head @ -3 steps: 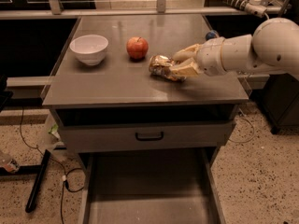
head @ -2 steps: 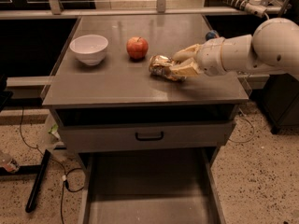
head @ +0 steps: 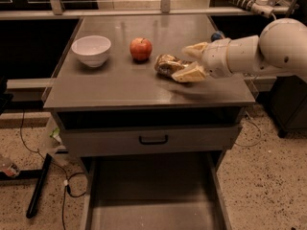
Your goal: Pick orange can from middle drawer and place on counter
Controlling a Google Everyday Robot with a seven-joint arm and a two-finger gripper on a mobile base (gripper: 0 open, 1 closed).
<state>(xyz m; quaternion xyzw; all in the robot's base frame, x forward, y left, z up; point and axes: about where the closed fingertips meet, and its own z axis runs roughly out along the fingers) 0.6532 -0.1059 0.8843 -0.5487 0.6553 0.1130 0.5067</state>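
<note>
The orange can [head: 166,63], gold-brown and wrinkled, lies on its side on the grey counter [head: 120,87], right of the middle. My gripper [head: 181,63] reaches in from the right. Its two cream fingers sit on either side of the can's right end and are opening. The can rests at or just above the counter surface. The middle drawer [head: 110,200] is pulled out below, and its grey floor shows with nothing on it.
A white bowl [head: 91,49] and a red apple [head: 141,49] stand on the counter left of the can. A small blue object [head: 217,35] peeks out behind my arm. The closed drawer front with a black handle [head: 153,139] is under the counter.
</note>
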